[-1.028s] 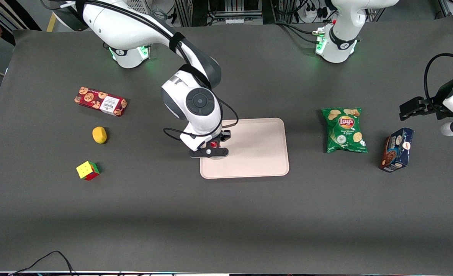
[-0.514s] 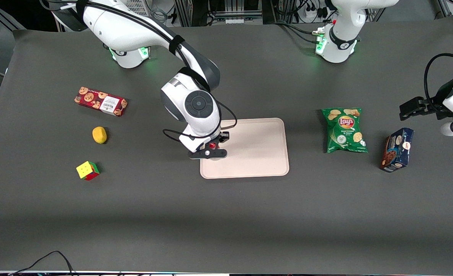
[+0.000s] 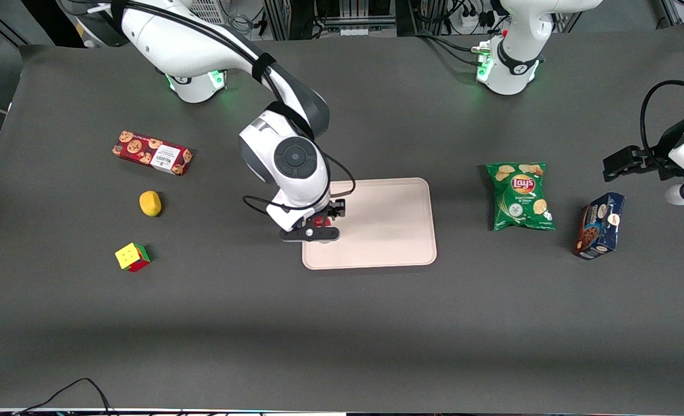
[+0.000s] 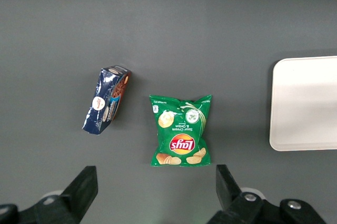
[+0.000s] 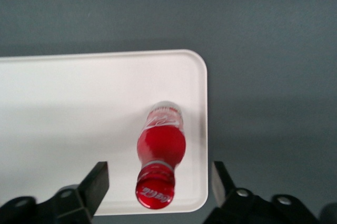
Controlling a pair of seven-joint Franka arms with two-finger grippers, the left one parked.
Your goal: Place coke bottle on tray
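The coke bottle (image 5: 160, 145), small and red with a red cap, stands upright on the pale beige tray (image 5: 79, 119), close to the tray's edge at the working arm's end. My right gripper (image 5: 158, 187) is open directly above the cap, one finger (image 5: 97, 182) on each side, neither touching the bottle. In the front view the gripper (image 3: 317, 225) hangs over that same tray (image 3: 388, 225) edge, and only a bit of the red bottle (image 3: 320, 220) shows under the wrist.
Toward the working arm's end lie a red cookie box (image 3: 152, 153), a yellow lemon-like object (image 3: 150, 203) and a colour cube (image 3: 132, 256). Toward the parked arm's end lie a green Lay's chip bag (image 3: 520, 196) and a dark blue cookie box (image 3: 599, 225).
The right wrist has shifted slightly toward the working arm's end. The bottle stays in place on the tray.
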